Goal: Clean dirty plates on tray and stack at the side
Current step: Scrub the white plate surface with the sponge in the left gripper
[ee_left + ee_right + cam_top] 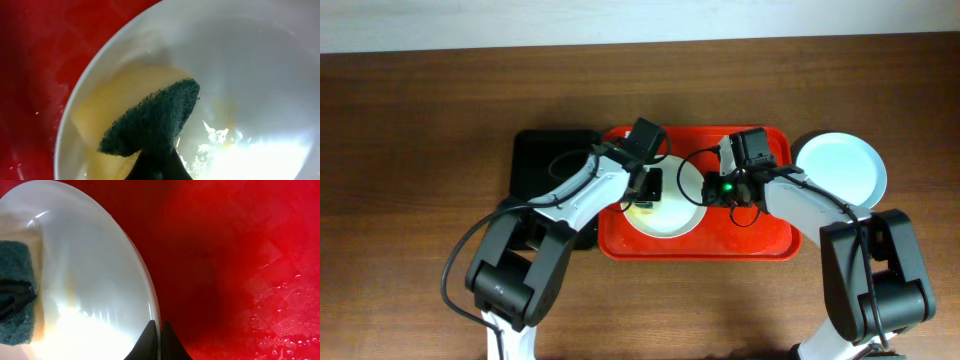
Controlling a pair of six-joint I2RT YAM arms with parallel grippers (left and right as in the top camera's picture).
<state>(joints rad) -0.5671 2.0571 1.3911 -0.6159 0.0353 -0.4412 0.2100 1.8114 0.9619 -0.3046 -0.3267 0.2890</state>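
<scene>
1. red tray: lying mid-table in the overhead view, with a black tray sitting just beside its left side.
2. white plate: resting inside the red tray, left of centre. Faint yellow smears are showing on its floor in the left wrist view, where the overhead view is giving only a plain pale disc.
3. pale blue plate: sitting on the table just beside the red tray's right end, appearing in the overhead view alone.
4. sponge: dark green scouring face over a yellow body, lying against the inside of the white plate. The overhead view is mostly hiding it under the arm.
5. left gripper: jaws pressed together, pinching the sponge.
6. right gripper: jaws pinching the rim of the white plate, one finger on each side, as only the right wrist view is showing. That view is also catching the sponge at its left edge.
</scene>
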